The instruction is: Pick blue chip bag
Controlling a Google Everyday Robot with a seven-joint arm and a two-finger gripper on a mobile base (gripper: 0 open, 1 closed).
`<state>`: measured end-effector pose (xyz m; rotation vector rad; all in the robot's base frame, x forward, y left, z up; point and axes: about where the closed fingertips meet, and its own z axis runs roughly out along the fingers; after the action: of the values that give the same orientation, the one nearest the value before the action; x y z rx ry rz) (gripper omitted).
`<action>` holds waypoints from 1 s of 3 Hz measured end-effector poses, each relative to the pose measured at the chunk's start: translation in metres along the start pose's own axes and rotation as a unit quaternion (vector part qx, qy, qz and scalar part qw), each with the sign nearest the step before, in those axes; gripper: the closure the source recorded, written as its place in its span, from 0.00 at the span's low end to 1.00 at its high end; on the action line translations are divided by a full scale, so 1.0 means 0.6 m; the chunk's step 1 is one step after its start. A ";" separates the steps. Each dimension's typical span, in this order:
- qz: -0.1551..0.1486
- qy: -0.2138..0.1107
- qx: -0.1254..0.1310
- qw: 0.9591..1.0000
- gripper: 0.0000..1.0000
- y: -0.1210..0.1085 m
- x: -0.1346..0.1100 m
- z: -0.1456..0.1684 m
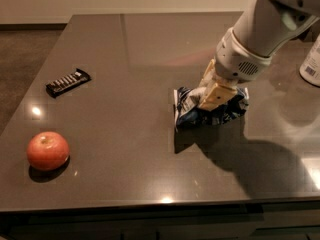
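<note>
The blue chip bag is a crumpled dark blue foil bag with a white-grey panel, at the table's middle right. My gripper comes down on it from the upper right. Its cream fingers are closed on the bag's middle, bunching the foil. The bag looks raised slightly, with a dark shadow under its left end. The right part of the bag is partly hidden behind the fingers and the white wrist.
A red apple sits at the front left of the dark table. A flat black candy bar with white stripes lies at the left. A white container stands at the right edge.
</note>
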<state>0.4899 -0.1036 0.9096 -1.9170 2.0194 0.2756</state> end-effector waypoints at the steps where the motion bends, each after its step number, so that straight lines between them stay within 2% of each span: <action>1: -0.021 -0.039 0.005 0.999 1.00 -0.005 -0.022 -0.057; 3: -0.075 -0.103 0.011 0.992 1.00 -0.003 -0.085 -0.154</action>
<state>0.4828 -0.0905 1.0142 -1.9292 1.7305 0.3935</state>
